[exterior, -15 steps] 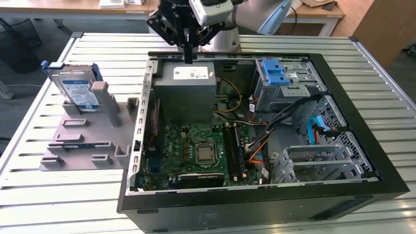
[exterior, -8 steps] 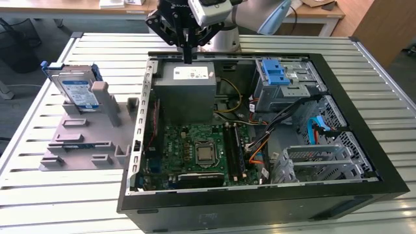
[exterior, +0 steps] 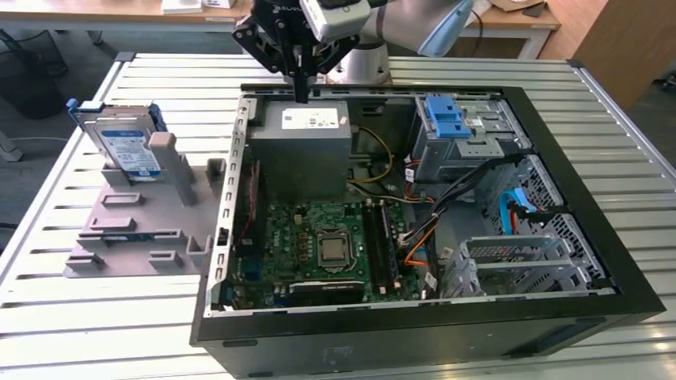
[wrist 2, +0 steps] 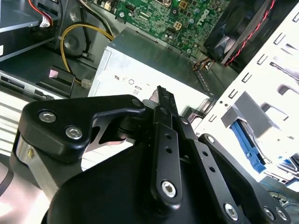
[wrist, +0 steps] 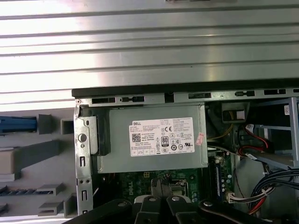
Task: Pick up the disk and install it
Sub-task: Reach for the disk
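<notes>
Your jaws hang clenched, empty, over the power supply (exterior: 301, 150). The disk (exterior: 125, 147), unpicked and well apart, needs them opened.

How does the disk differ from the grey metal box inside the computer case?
The disk stands upright outside the case, framed in blue; the metal box sits inside it, unframed. The disk is smaller than the metal box. Both are grey metal with labels.

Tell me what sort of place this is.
Probably a robotics lab or workshop: an opened computer case lies on a slatted metal table, a robot arm above it, desks behind.
</notes>
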Available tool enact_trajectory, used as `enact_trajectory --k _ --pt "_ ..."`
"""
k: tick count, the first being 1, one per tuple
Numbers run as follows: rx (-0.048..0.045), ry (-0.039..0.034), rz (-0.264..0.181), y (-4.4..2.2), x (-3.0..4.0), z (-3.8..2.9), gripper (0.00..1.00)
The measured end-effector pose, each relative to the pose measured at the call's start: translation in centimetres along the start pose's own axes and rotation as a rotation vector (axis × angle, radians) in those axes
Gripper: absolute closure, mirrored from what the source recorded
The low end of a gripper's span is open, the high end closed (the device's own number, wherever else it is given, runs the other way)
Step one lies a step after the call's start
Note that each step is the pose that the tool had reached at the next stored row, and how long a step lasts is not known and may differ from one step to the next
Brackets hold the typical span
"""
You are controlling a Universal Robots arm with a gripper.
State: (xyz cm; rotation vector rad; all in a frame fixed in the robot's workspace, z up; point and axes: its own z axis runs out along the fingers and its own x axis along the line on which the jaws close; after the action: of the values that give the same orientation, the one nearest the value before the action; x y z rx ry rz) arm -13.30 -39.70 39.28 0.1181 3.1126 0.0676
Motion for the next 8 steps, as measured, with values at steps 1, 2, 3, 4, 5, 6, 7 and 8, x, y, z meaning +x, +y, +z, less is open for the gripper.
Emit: enact_trajectory --k 1,2,3,4,5,6,7,8 --pt "-0.0001 0.0 0.0 0.05 0.07 0.01 0.89" --pt "0.0 0.0 0.0 0.12 0.13 0.01 0.89" --pt "0.0 0.0 0.0 0.2 0.19 0.01 0.89" --pt "0.0 0.0 0.0 0.27 0.26 0.01 0.89" --pt "0.0 0.0 0.0 0.35 0.34 0.02 0.89" --pt "-0.0001 0.0 0.0 0.43 0.39 0.02 0.89" --pt "0.0 0.0 0.0 0.5 0.45 0.03 0.89" --pt "0.0 0.0002 0.0 0.59 0.53 0.03 0.89"
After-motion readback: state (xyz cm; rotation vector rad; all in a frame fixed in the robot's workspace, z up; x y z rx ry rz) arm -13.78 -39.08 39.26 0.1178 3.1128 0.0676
